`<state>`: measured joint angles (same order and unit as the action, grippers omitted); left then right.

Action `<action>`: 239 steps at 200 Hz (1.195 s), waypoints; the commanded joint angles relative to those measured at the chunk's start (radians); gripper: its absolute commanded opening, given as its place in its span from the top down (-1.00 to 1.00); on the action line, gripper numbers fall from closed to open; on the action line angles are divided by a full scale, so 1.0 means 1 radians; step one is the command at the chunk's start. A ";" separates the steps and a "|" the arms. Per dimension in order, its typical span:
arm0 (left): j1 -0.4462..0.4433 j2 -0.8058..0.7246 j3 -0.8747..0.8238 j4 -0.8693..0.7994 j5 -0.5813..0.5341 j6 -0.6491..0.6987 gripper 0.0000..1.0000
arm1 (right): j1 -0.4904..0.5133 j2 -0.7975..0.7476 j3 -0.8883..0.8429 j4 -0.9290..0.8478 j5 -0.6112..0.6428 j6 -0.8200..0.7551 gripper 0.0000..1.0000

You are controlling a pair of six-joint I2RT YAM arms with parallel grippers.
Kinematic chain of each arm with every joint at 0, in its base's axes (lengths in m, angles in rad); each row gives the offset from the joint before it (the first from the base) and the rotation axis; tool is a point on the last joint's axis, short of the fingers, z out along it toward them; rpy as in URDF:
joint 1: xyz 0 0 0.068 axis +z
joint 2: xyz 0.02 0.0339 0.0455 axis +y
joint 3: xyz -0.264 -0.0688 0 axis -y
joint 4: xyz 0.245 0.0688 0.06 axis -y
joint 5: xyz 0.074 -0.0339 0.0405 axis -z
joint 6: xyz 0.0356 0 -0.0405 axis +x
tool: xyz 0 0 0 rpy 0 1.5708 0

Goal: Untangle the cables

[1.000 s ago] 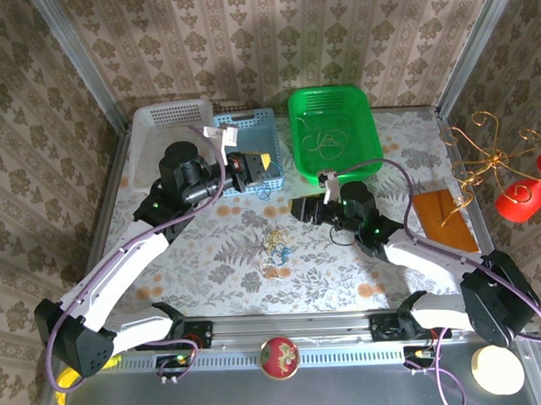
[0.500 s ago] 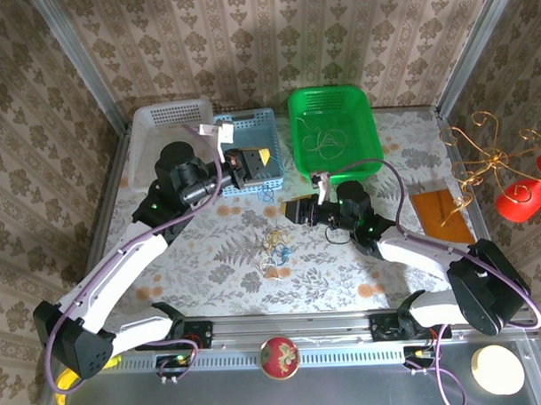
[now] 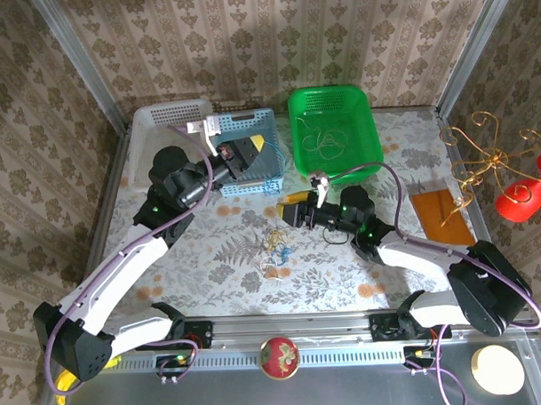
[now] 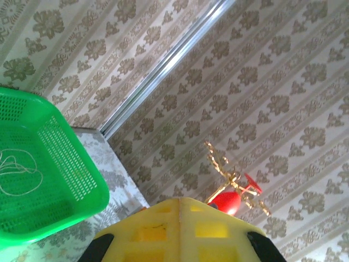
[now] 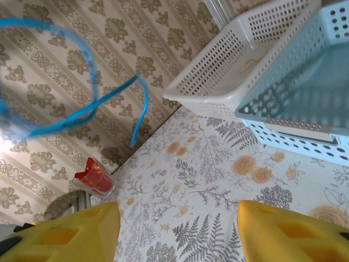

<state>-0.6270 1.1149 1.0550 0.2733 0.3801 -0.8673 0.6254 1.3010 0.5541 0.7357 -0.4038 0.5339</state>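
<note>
A small tangle of yellow-gold, blue and pale cables (image 3: 274, 247) lies on the floral table (image 3: 220, 275). A pale cable (image 3: 323, 143) rests in the green basket (image 3: 367, 128). My left gripper (image 3: 257, 152) is up over the blue basket (image 3: 250, 123); its yellow fingers (image 4: 180, 229) meet with no gap. A blue cable (image 5: 82, 82) loops in the air, blurred, apparently hanging from that gripper. My right gripper (image 3: 290, 208) is well above the table, just beyond the tangle, and points left. It is open, with only bare table between its fingers (image 5: 294, 229).
A white basket (image 3: 165, 117) stands left of the blue one. A gold wire stand with red ornaments (image 3: 496, 172) and an orange card (image 3: 442, 219) are at the right. A red cup (image 5: 95, 176) sits at the table's edge. A red ball (image 3: 279, 356) rests on the front rail.
My left gripper has lifted and drawn back over the blue basket, taking the blue cable up. My right gripper has moved slightly left and up above the table.
</note>
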 commanded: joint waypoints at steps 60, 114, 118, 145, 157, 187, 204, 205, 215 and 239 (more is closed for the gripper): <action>-0.019 -0.022 0.015 0.093 -0.137 -0.112 1.00 | 0.159 -0.044 0.007 0.169 0.325 -0.203 -0.29; -0.055 -0.001 0.040 0.110 -0.158 -0.128 1.00 | 0.202 0.017 0.051 0.236 0.429 -0.243 -0.29; -0.057 0.001 0.041 0.110 -0.158 -0.127 1.00 | 0.201 0.024 0.055 0.240 0.432 -0.243 -0.30; -0.071 0.009 0.053 0.111 -0.164 -0.127 1.00 | 0.201 0.060 0.089 0.256 0.439 -0.241 -0.30; -0.075 0.013 0.056 0.110 -0.166 -0.127 1.00 | 0.202 0.076 0.107 0.258 0.441 -0.243 -0.30; -0.093 0.016 0.064 0.113 -0.173 -0.128 1.00 | 0.202 0.124 0.147 0.270 0.460 -0.247 -0.31; -0.103 0.014 0.066 0.114 -0.177 -0.129 1.00 | 0.203 0.136 0.168 0.268 0.472 -0.255 -0.30; -0.104 0.014 0.065 0.114 -0.177 -0.129 1.00 | 0.203 0.137 0.170 0.268 0.472 -0.255 -0.30; -0.108 0.014 0.063 0.115 -0.182 -0.130 1.00 | 0.202 0.146 0.183 0.261 0.474 -0.262 -0.28; -0.114 0.012 0.061 0.114 -0.188 -0.133 1.00 | 0.200 0.156 0.197 0.253 0.495 -0.268 -0.02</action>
<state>-0.7330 1.1286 1.0870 0.3462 0.2089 -0.9810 0.8227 1.4425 0.7147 0.9546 0.0372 0.2897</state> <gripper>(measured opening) 0.049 0.590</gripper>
